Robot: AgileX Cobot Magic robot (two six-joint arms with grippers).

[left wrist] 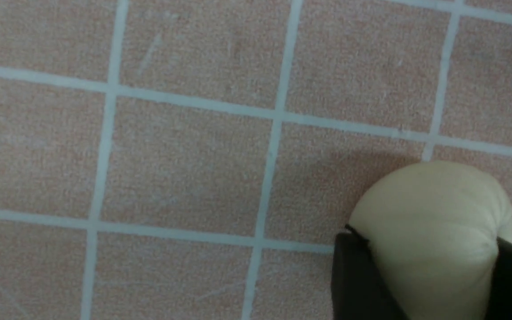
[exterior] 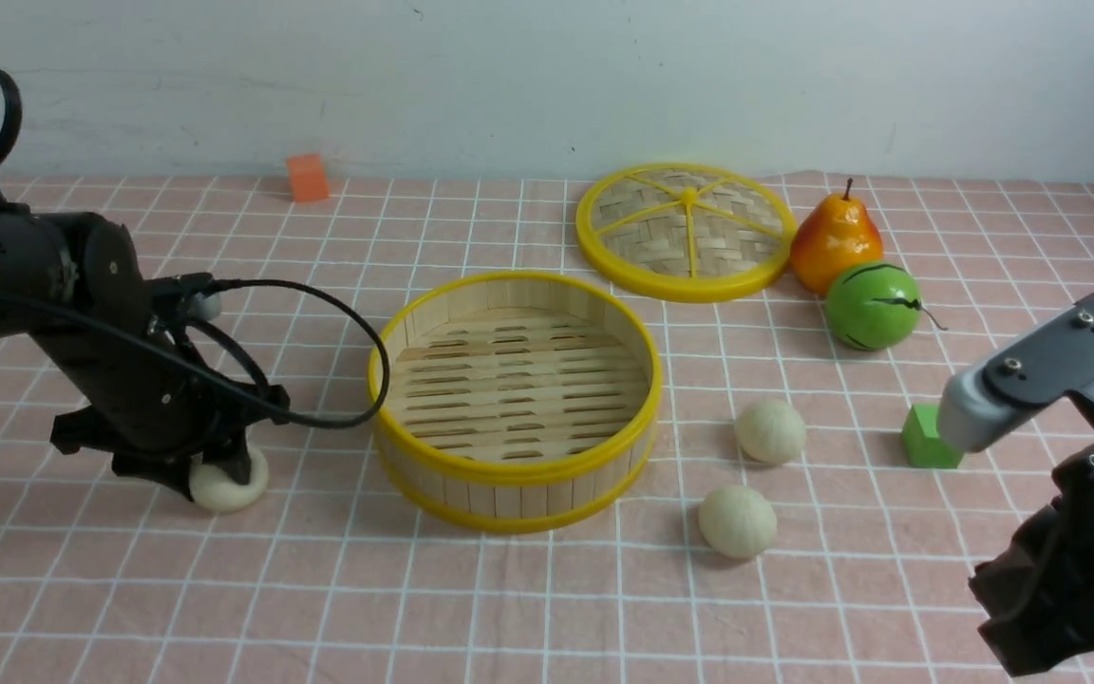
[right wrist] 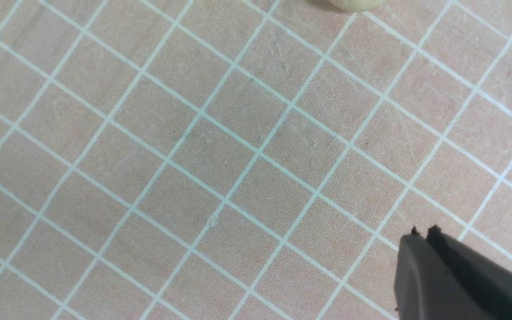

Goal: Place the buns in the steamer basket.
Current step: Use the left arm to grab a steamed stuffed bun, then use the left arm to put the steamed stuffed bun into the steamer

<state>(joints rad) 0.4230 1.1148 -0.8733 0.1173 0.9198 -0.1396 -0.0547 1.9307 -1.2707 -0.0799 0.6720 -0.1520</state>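
Looking at the left end effector [exterior: 220,475] first, we see its two dark fingers [left wrist: 358,280] pressed in on either side of a cream bun [exterior: 232,486]. They're squishing it a bit, right down at the pink checked tabletop [exterior: 224,589]. We honestly can't tell if the bun is lifted off the cloth or sitting on it. That all sits just left of the steamer basket [exterior: 514,472], and none of the buns are in it yet.

Over on the other side, the right end effector [right wrist: 422,233] is pinched closed with nothing between its tips, hanging over bare cloth at the near right. The two other buns [exterior: 770,430] lie on the tabletop right of the basket, near each other but apart.

Further out there's the woven lid [exterior: 685,231] behind the basket. A pear [exterior: 835,237] and a green striped ball [exterior: 872,306] sit beside it, and a green cube [exterior: 925,441] is tucked by the right arm. An orange cube [exterior: 307,178] is way back by the wall.
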